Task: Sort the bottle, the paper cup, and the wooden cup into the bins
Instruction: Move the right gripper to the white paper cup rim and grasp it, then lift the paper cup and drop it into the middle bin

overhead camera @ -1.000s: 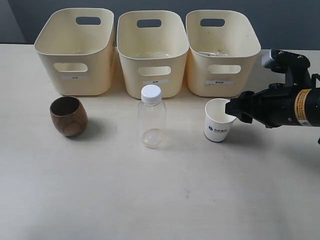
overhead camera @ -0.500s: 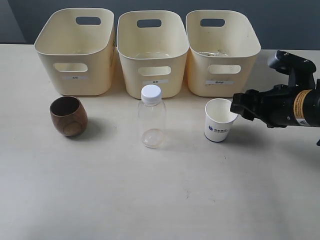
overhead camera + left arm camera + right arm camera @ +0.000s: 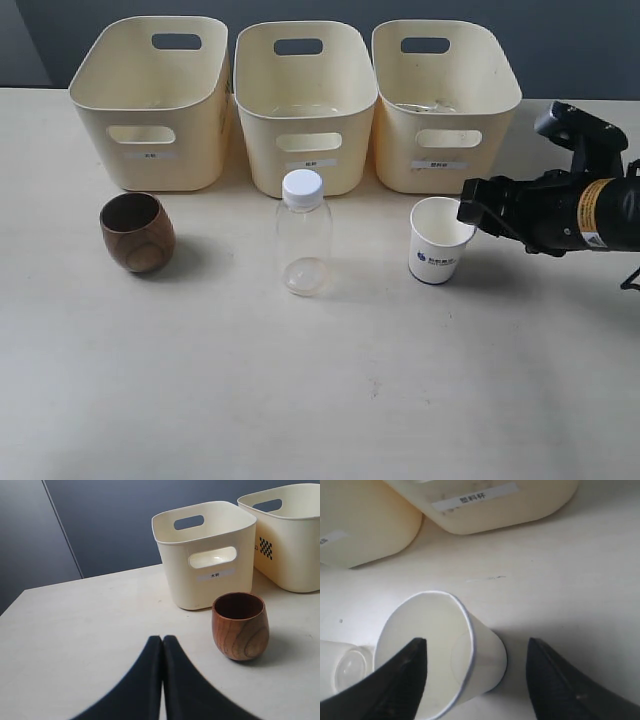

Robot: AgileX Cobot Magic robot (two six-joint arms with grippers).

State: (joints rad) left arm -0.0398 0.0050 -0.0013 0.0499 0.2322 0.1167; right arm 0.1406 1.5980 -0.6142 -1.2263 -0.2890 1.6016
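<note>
The white paper cup (image 3: 438, 240) stands upright in front of the right-hand bin (image 3: 445, 140). My right gripper (image 3: 468, 212) is open at the cup's right rim. In the right wrist view the gripper (image 3: 476, 642) straddles the paper cup (image 3: 445, 650), one finger over its mouth and the other outside its wall. The clear bottle (image 3: 303, 233) with a white cap stands in front of the middle bin (image 3: 305, 150). The dark wooden cup (image 3: 137, 232) sits before the left bin (image 3: 150, 150). My left gripper (image 3: 162, 639) is shut and empty, short of the wooden cup (image 3: 240, 625); the exterior view does not show it.
The three cream bins stand side by side along the back of the pale table (image 3: 320, 400). The right wrist view shows the labelled fronts of two bins (image 3: 520, 510) and part of the bottle (image 3: 342, 667).
My right gripper has drawn back slightly to the right from over the paper cup and risen a little. The cup, bottle and wooden cup have not moved.
</note>
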